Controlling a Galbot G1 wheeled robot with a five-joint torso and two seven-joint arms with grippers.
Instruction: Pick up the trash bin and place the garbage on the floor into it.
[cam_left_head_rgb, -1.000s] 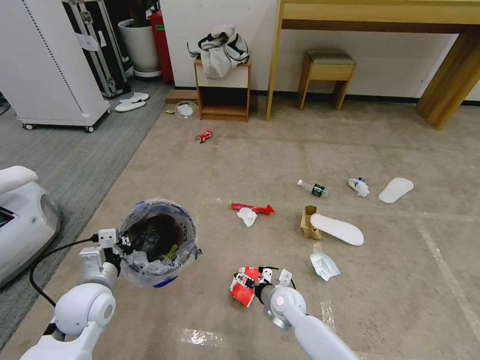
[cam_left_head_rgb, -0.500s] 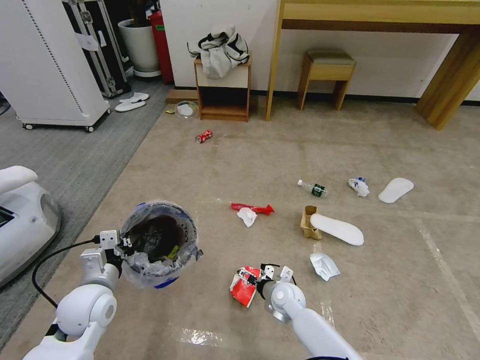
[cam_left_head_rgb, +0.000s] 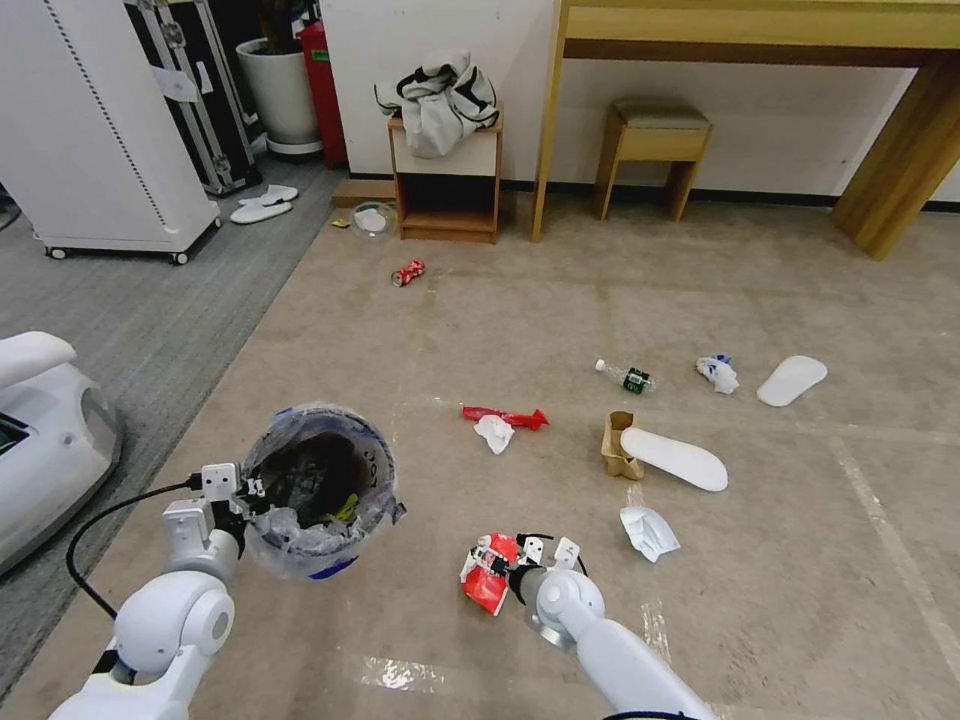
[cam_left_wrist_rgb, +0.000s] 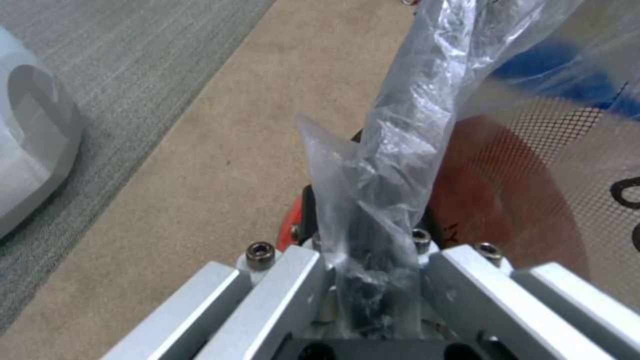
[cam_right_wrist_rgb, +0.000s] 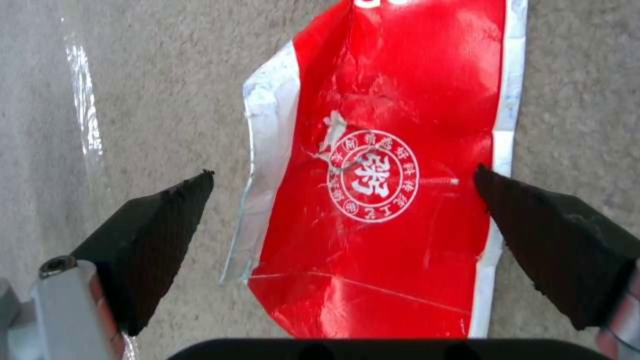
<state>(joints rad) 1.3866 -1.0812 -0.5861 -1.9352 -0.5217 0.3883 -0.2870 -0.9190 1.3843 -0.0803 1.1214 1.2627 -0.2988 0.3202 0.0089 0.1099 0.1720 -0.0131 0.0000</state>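
The trash bin (cam_left_head_rgb: 318, 490), blue and red with a crinkled clear liner, hangs at my lower left above the beige floor (cam_left_head_rgb: 560, 300). My left gripper (cam_left_head_rgb: 243, 497) is shut on its rim and liner (cam_left_wrist_rgb: 383, 190). My right gripper (cam_left_head_rgb: 497, 570) hovers low over a flat red snack wrapper (cam_left_head_rgb: 484, 592). In the right wrist view the gripper (cam_right_wrist_rgb: 341, 171) is open, a dark fingertip (cam_right_wrist_rgb: 160, 220) on each side of the wrapper (cam_right_wrist_rgb: 387, 150). More garbage lies ahead: a red strip (cam_left_head_rgb: 505, 414), a tissue (cam_left_head_rgb: 494, 433), a bottle (cam_left_head_rgb: 627, 376), a carton (cam_left_head_rgb: 616, 447) and a slipper (cam_left_head_rgb: 673, 458).
A white wrapper (cam_left_head_rgb: 648, 531) lies just right of my right arm. A crushed can (cam_left_head_rgb: 407, 272) sits farther off, near a small wooden cabinet (cam_left_head_rgb: 447, 185). A second slipper (cam_left_head_rgb: 792, 380) and a wad (cam_left_head_rgb: 717, 372) lie at right. A white machine (cam_left_head_rgb: 45, 440) stands on the grey carpet (cam_left_head_rgb: 150, 320) at left.
The bin in my left gripper has sunk slightly. My right gripper has shifted slightly over the red wrapper and stays open.
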